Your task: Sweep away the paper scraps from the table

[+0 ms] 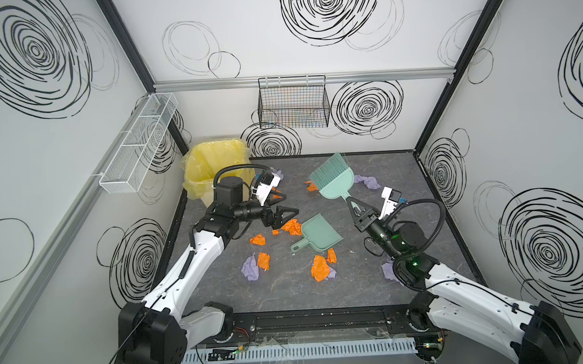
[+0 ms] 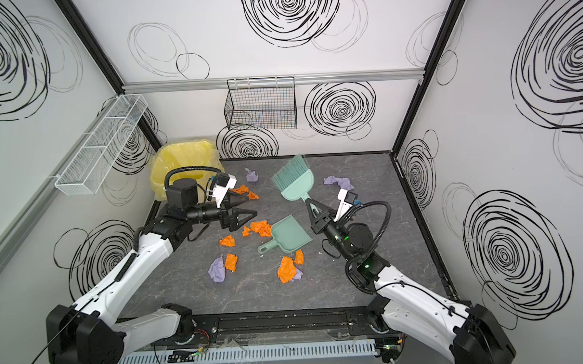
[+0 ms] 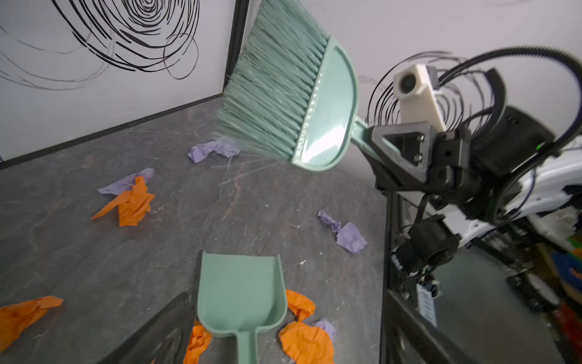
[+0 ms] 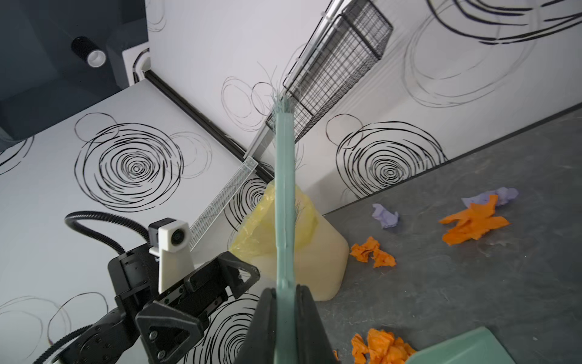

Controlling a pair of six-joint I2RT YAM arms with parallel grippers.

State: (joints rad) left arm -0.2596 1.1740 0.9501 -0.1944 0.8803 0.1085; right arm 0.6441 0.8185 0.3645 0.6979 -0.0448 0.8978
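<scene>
Orange and lavender paper scraps (image 1: 257,239) lie scattered over the dark grey table (image 1: 288,298), among them an orange clump (image 2: 261,227) at the mint-green dustpan's far-left edge. The dustpan (image 1: 319,235) lies flat with nothing holding it. My left gripper (image 1: 291,203) hovers open and empty just left of the dustpan. In the left wrist view one of its fingers (image 3: 157,331) shows beside the dustpan (image 3: 241,290). My right gripper (image 1: 352,202) is shut on the handle of the green brush (image 1: 334,181). The brush is raised off the table, bristles pointing to the back wall. Its handle (image 4: 285,315) sits between shut jaws.
A yellow-lined bin (image 1: 215,166) stands at the back left corner, behind the left arm. A black wire basket (image 1: 293,105) hangs on the back wall and a white mesh shelf (image 1: 139,142) on the left wall. A black frame (image 1: 454,216) edges the table.
</scene>
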